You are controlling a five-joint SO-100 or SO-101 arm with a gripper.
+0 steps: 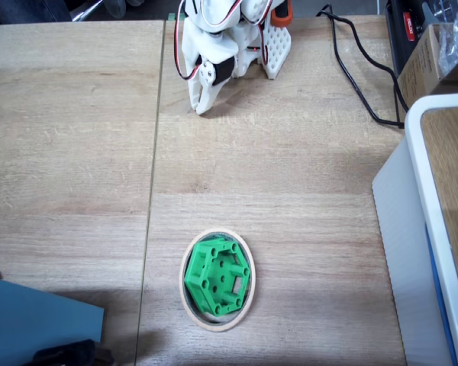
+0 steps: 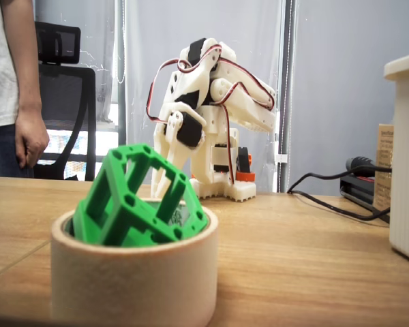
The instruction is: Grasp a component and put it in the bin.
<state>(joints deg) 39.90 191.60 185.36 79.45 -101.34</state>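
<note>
Resting folded near my base, my claw (image 1: 204, 103) holds nothing; its fingers are shut. Well apart, the component (image 1: 217, 276) sits tilted inside the bin (image 1: 185, 293). Best stay clear.

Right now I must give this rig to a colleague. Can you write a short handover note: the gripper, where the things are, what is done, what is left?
Gripper: empty, folded back near the arm's base at the far end of the table, tips down close to the wood. It is shut.
Green block: sits tilted inside the beige ring, leaning on its wall and sticking out above the rim.
Done: block is in the ring, arm parked.
Left: nothing visible for this piece.
Note: a person's hand is beside the table.
</note>
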